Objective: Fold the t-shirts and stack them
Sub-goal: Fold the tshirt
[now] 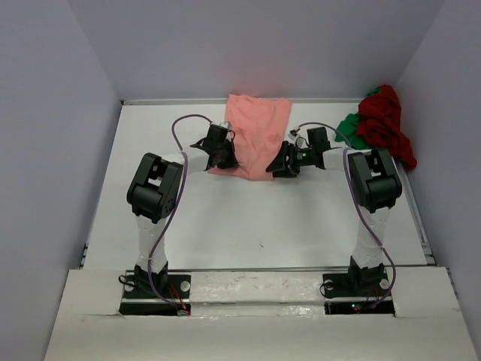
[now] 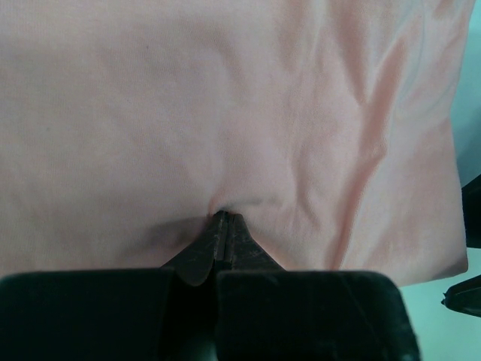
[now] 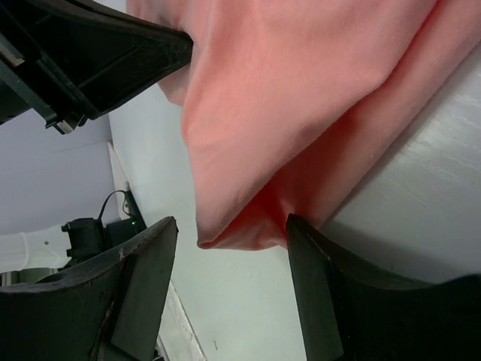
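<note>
The salmon-pink t-shirt [image 1: 254, 129] lies folded into a long strip at the back middle of the table. My left gripper [image 1: 222, 159] is shut on its near left corner; the left wrist view shows the cloth [image 2: 225, 113] puckered at the closed tips [image 2: 223, 218]. My right gripper [image 1: 283, 166] is open at the near right corner, and the cloth's folded corner [image 3: 248, 218] sits between its spread fingers, touching the right one. The dark red t-shirt [image 1: 385, 120] lies crumpled on the bright green t-shirt [image 1: 349, 129] at the back right.
Grey walls close in the white table [image 1: 255, 218] at the back and both sides. The left arm's body [image 3: 83, 53] shows close by in the right wrist view. Cables loop over both arms.
</note>
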Robot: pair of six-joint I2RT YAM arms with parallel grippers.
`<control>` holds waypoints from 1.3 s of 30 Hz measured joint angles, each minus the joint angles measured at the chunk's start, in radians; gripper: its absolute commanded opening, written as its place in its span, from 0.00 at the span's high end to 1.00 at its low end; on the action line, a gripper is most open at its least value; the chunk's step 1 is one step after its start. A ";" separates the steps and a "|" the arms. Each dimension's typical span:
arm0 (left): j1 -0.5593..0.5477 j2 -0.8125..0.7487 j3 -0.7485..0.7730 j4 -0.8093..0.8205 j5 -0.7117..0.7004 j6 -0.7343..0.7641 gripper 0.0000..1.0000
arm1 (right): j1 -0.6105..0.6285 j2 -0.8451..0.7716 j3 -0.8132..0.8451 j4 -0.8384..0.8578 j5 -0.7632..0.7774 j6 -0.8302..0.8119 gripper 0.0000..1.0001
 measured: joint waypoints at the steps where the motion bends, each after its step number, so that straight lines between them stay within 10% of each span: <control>1: 0.000 0.000 0.000 0.000 0.000 0.000 1.00 | 0.000 0.006 0.000 0.001 -0.002 0.005 0.34; 25: 0.001 0.000 0.000 0.000 0.001 0.001 1.00 | 0.053 0.013 0.010 0.063 -0.028 0.085 0.40; 30: 0.002 0.000 0.000 0.000 0.002 0.001 1.00 | 0.053 0.000 -0.030 0.039 -0.018 0.066 0.75; 39: 0.005 0.000 0.000 0.000 0.003 0.003 1.00 | 0.053 -0.017 -0.047 -0.006 0.011 0.030 0.88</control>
